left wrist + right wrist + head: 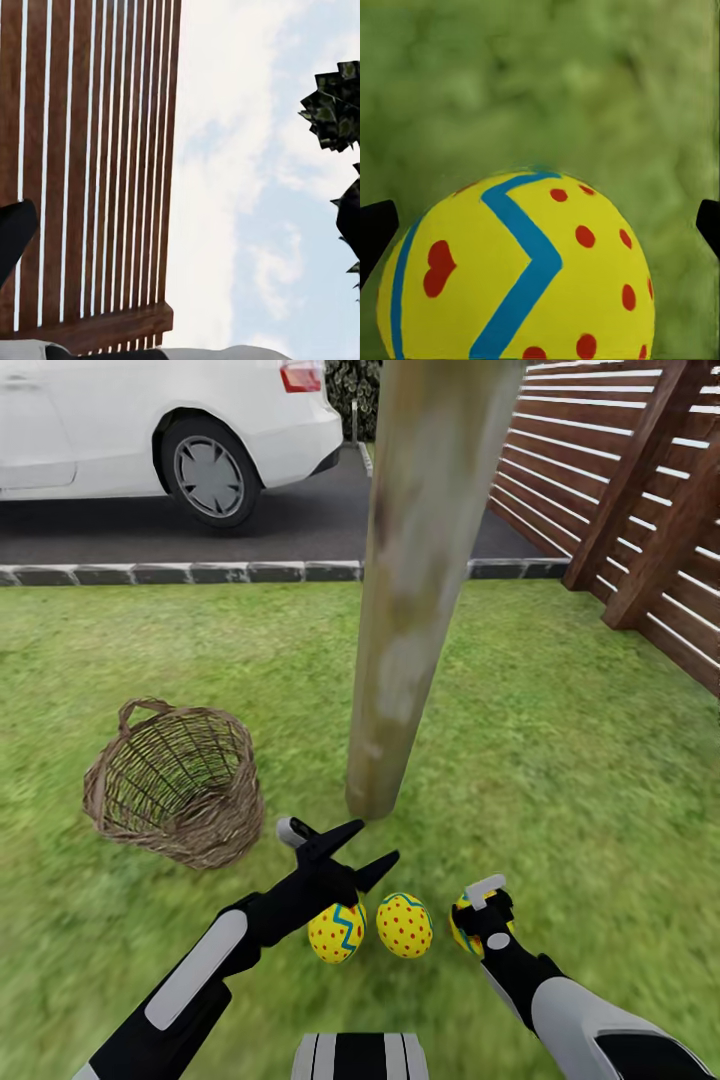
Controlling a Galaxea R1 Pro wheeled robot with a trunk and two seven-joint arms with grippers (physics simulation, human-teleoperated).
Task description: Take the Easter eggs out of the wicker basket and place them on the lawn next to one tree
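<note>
Head view: three yellow Easter eggs (404, 925), red-dotted and blue-zigzagged, were seen on the lawn (560, 760) beside the tree (400, 660). One was at the open right tool (482, 912). The left tool (368, 852) was spread apart. The wicker basket (175, 785) lay tipped nearby.

Lawn (560, 760): eggs (404, 925), basket (175, 785), tree (410, 620).

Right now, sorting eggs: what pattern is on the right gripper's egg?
Yellow egg with blue zigzag, red dots; right wrist view.
</note>
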